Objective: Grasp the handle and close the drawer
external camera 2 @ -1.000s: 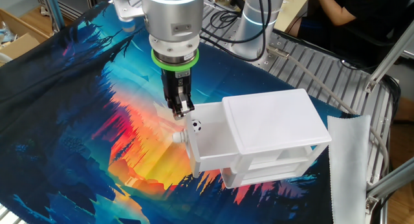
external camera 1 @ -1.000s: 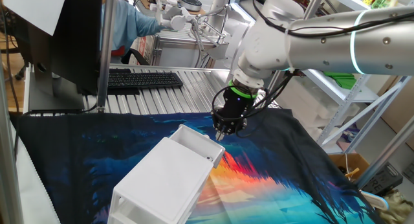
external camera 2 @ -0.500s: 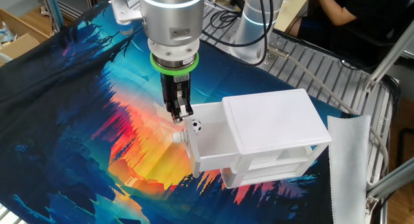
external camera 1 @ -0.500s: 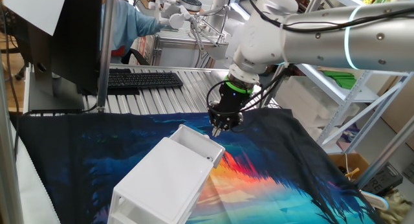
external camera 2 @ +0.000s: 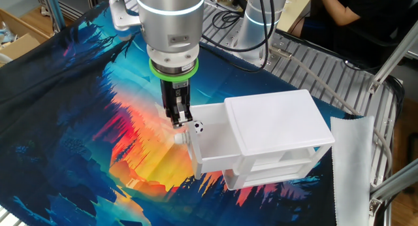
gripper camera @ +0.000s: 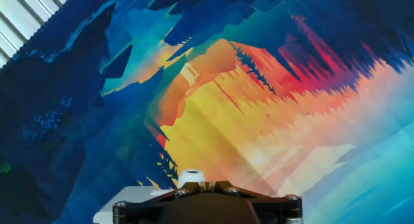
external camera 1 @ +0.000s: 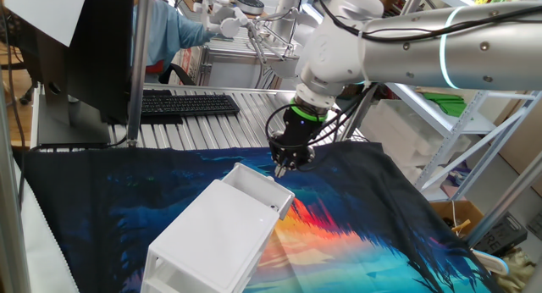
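The white drawer (external camera 2: 210,146) stands pulled partly out of its white cabinet (external camera 2: 277,125) on the colourful cloth. A small white knob handle (external camera 2: 179,139) sticks out of its front wall, and a small black-and-white ball (external camera 2: 198,127) lies inside. My gripper (external camera 2: 177,119) points down with its fingers shut together and empty, just above the drawer's front edge and a little above the handle. In the one fixed view the gripper (external camera 1: 282,168) hangs over the drawer's (external camera 1: 258,188) far end. In the hand view the handle (gripper camera: 190,178) shows just beyond my fingertips (gripper camera: 202,184).
The cabinet (external camera 1: 212,238) sits on a cloth (external camera 2: 98,121) printed in blue, orange and red. A keyboard (external camera 1: 186,104) and a person's arm are at the back of the slatted metal table. A white cloth (external camera 2: 353,167) lies beside the cabinet.
The gripper has shifted a little to the left along the drawer's front, toward the handle, still shut. The drawer has not moved.
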Available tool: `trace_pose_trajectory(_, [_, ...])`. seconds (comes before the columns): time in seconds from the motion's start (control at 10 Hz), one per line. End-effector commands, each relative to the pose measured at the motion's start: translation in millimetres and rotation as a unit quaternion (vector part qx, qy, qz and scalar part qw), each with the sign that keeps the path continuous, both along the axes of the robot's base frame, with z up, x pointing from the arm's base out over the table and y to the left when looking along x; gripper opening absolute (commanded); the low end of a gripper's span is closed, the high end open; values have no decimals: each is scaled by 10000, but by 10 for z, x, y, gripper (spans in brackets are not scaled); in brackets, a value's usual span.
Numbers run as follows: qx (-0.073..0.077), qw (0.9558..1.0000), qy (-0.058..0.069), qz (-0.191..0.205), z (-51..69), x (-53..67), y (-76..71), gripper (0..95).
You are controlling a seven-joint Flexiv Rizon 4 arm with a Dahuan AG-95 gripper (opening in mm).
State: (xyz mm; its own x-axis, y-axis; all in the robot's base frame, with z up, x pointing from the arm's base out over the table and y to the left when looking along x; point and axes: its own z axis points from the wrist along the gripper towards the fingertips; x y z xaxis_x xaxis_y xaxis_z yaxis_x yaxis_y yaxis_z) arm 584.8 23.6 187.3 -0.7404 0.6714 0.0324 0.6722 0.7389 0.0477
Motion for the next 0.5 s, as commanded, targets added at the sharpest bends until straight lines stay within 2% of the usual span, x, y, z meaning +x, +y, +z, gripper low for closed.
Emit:
trace_pose_trajectory(0.1, [4, 10000, 2, -11, 18, 8, 5, 0])
trace_pose_trajectory(0.3, [3, 10000, 10, -34, 39, 48, 2, 0])
trace_pose_trajectory(0.4, [2, 10000, 9, -45, 35, 56, 1, 190])
trace_pose_trajectory(0.5, [3, 10000, 8, -51, 28, 61, 3, 190])
